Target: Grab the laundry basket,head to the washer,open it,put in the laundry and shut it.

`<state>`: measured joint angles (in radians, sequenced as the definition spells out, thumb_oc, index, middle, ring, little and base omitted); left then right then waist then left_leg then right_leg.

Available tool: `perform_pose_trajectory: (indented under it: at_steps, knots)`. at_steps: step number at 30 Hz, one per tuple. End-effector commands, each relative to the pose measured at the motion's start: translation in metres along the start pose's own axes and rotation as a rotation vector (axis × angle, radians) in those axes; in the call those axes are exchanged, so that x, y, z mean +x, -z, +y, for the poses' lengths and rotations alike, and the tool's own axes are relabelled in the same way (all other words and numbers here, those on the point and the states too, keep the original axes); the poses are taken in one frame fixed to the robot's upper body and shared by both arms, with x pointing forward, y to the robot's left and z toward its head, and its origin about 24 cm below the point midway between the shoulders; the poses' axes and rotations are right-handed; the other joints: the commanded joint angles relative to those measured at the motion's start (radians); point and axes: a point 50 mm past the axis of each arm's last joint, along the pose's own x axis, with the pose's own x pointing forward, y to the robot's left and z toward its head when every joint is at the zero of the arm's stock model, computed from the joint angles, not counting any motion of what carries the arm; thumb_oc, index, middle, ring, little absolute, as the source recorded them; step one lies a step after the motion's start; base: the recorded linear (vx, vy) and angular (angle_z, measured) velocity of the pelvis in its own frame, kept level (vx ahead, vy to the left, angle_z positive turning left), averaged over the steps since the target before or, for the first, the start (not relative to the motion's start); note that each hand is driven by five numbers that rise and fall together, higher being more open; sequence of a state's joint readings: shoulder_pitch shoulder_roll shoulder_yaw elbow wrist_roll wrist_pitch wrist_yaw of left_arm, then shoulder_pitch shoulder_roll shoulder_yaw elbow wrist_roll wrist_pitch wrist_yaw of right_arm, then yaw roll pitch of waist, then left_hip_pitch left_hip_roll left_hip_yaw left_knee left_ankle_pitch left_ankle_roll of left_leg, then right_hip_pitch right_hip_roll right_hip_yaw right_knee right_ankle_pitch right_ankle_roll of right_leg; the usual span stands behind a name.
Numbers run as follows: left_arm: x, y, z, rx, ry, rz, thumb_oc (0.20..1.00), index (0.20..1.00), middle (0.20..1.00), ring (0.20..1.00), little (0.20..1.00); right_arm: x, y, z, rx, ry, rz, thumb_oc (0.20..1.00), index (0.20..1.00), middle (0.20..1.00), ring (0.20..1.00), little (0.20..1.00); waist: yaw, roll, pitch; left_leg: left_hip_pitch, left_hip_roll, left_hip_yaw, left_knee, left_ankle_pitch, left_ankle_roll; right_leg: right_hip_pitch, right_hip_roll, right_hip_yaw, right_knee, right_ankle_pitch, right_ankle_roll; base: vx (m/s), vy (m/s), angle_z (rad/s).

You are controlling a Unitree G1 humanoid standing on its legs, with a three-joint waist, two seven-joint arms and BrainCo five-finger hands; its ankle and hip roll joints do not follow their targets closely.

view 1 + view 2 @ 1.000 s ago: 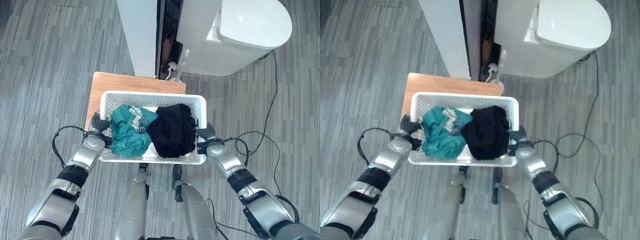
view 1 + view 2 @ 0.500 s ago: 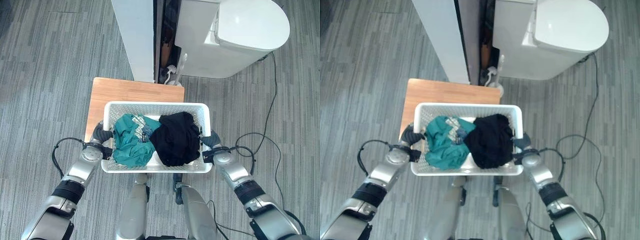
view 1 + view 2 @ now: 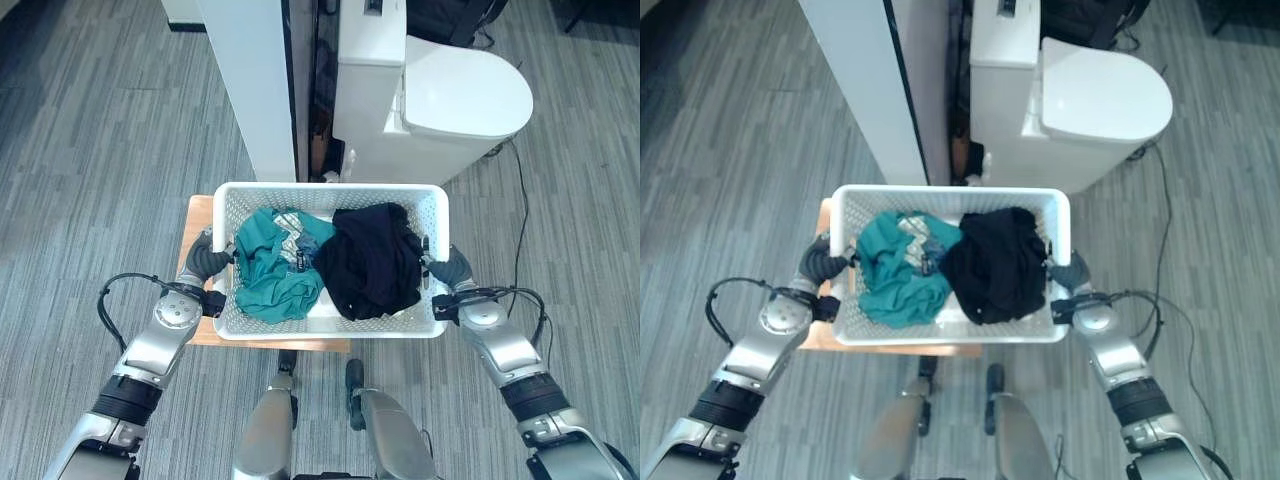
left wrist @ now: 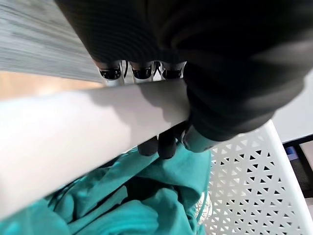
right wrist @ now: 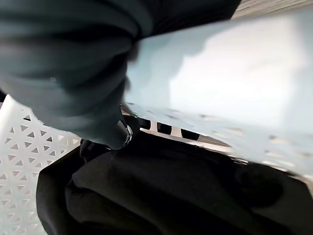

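White laundry basket [image 3: 330, 193] between left hand [image 3: 198, 266] and right hand [image 3: 452, 270], both clamped on its end rims.

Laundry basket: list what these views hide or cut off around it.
- Basket floor: covered by the teal garment and black garment in the laundry basket.
- Wooden stool: mostly under the basket in the eye views.
- Right robot hand fingertips: behind the basket rim, right wrist view.
- Left robot hand: fingers curl over the rim; tips partly hidden.
- White appliance: top cut by the frame edge.
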<state>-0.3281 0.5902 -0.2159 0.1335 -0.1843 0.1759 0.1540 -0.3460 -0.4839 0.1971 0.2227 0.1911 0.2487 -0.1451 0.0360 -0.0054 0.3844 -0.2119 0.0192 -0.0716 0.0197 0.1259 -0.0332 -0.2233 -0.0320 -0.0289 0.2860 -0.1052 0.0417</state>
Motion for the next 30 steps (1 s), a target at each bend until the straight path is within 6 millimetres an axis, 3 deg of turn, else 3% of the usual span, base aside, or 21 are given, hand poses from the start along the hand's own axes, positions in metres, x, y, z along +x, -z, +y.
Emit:
perform_pose_trajectory:
  at_steps: [1, 8, 14, 23, 30]
  knots:
    - [-0.006, -0.011, -0.004, 0.099, 0.088, -0.109, 0.2, 0.2, 0.2, 0.2, 0.2, -0.009, -0.024, 0.007, 0.06, -0.108, -0.156, 0.2, 0.2, 0.2, 0.2, 0.2, -0.012, -0.029, -0.137, 0.024, 0.017, 0.017, 0.088, -0.175, 0.028, 0.053, -0.064, -0.035, -0.109, 0.038, 0.041, 0.08, -0.062, 0.01]
    - [-0.01, -0.002, -0.01, 0.094, 0.129, -0.075, 0.2, 0.2, 0.2, 0.2, 0.2, -0.006, -0.014, -0.001, -0.002, -0.105, -0.102, 0.2, 0.2, 0.2, 0.2, 0.2, -0.009, -0.017, -0.188, 0.09, 0.031, 0.015, 0.067, -0.179, 0.021, 0.111, -0.047, -0.039, -0.123, 0.015, 0.031, 0.06, -0.08, 0.01]
    - [-0.012, 0.013, -0.019, 0.078, 0.165, -0.011, 0.2, 0.2, 0.2, 0.2, 0.2, -0.001, -0.009, 0.005, -0.014, -0.115, -0.068, 0.2, 0.2, 0.2, 0.2, 0.2, -0.008, -0.007, -0.23, 0.13, 0.052, 0.021, 0.041, -0.174, 0.012, 0.153, -0.029, -0.039, -0.163, 0.013, 0.022, 0.05, -0.086, -0.02]
    - [-0.005, 0.009, -0.031, 0.064, 0.185, -0.011, 0.2, 0.2, 0.2, 0.2, 0.2, 0.001, -0.004, 0.004, -0.005, -0.077, -0.051, 0.2, 0.2, 0.2, 0.2, 0.2, -0.015, 0.005, -0.264, 0.133, 0.083, 0.012, 0.03, -0.136, -0.018, 0.19, 0.004, -0.053, -0.201, 0.004, -0.006, -0.02, -0.109, 0.01]
    - [-0.001, 0.007, -0.037, 0.048, 0.196, -0.015, 0.2, 0.2, 0.2, 0.2, 0.2, 0.005, -0.009, 0.003, -0.012, -0.068, -0.067, 0.2, 0.2, 0.2, 0.2, 0.2, -0.02, 0.021, -0.274, 0.14, 0.098, 0.01, 0.064, -0.16, -0.022, 0.211, 0.027, -0.021, -0.235, 0.017, -0.015, -0.04, -0.036, -0.06]
